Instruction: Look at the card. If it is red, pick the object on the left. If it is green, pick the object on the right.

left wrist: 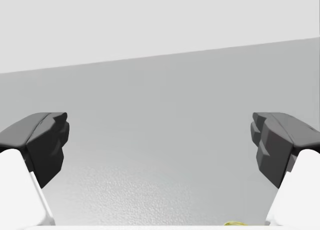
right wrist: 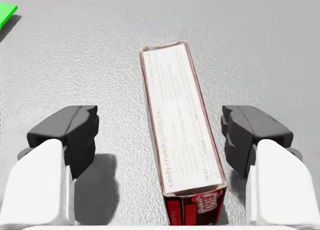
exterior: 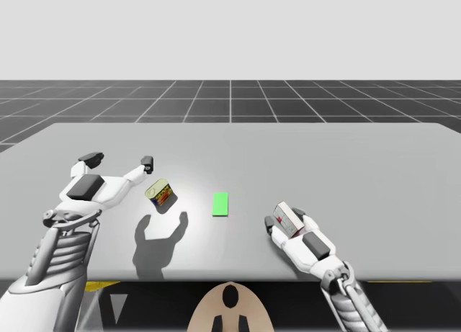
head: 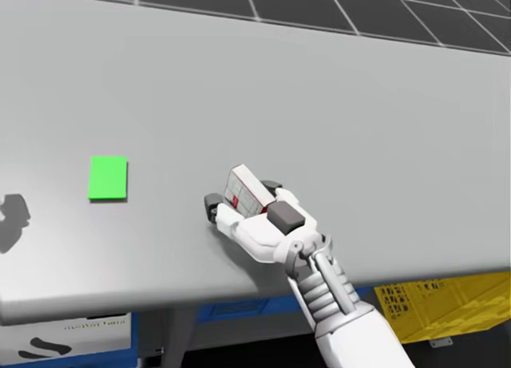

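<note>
at the middle of the flat grey table (exterior: 374, 166): a small flat green rectangular card (exterior: 220, 204), lying face up, readable at a glance. being green, calls for the object on the right, namely the long red-and-white cardboard box (right wrist: 182, 125), lying flat on the table to the right of the card and well apart from it. straddled by the right gripper (right wrist: 160, 135), set low around the box along its length, one dark pad on each side with a gap at both, so open and gripping nothing yet; placed that way, most likely, to close across the narrow width. over on the left, near the squat yellow can with a coloured label (exterior: 159, 194): the left gripper (exterior: 119, 160), spread wide, empty, hanging above the table with its shadow thrown well below. probably parked clear, not being needed for a green card.
</note>
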Tool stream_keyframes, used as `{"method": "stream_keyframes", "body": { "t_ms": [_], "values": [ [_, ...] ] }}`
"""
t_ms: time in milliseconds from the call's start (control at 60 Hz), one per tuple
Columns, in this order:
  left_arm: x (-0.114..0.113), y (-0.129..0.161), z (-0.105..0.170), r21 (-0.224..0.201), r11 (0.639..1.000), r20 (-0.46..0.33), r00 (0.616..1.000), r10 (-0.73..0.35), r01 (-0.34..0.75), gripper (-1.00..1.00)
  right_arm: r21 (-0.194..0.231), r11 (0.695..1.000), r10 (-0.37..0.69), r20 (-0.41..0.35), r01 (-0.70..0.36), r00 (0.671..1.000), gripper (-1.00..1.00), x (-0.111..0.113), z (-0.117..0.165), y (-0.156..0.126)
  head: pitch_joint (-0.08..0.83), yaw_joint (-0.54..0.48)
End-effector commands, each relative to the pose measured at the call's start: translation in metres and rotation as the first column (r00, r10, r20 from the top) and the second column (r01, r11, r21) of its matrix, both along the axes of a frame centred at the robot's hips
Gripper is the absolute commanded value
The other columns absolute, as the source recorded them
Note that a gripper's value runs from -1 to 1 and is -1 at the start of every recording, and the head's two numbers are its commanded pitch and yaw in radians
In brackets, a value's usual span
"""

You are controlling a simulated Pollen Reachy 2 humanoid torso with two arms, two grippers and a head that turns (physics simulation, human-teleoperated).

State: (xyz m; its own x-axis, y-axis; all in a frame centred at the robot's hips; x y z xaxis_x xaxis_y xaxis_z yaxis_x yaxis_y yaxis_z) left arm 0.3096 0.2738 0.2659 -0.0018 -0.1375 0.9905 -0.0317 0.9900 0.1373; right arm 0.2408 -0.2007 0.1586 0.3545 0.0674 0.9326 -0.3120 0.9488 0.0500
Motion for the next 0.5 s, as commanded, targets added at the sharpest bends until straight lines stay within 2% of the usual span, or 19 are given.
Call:
{"method": "stream_keyframes", "body": {
  "t_ms": [17, 267, 500],
  "values": [
    [-0.0001, 0.0002, 0.0007, -0.001, 1.0, 0.004, 1.0, -0.001, 0.001, -1.0, -0.005, 1.0, 0.013, -0.054, -0.013, 0.998, 1.0, 0.0004, -0.0041, 0.0018, 0.702, -0.31],
    [0.0001, -0.0001, -0.0003, 0.002, 1.0, 0.001, 1.0, -0.001, 0.001, -1.0, 0.006, 1.0, 0.01, -0.073, -0.009, 0.997, 1.0, -0.0016, -0.0048, -0.0009, 0.647, -0.32],
    [-0.0007, -0.0004, -0.0003, -0.002, 1.0, 0.002, 1.0, 0.0, 0.0, -1.0, 0.016, 1.0, 0.01, -0.067, -0.009, 0.998, 1.0, -0.0027, -0.0043, -0.0026, 0.401, -0.32]
  ]
}}
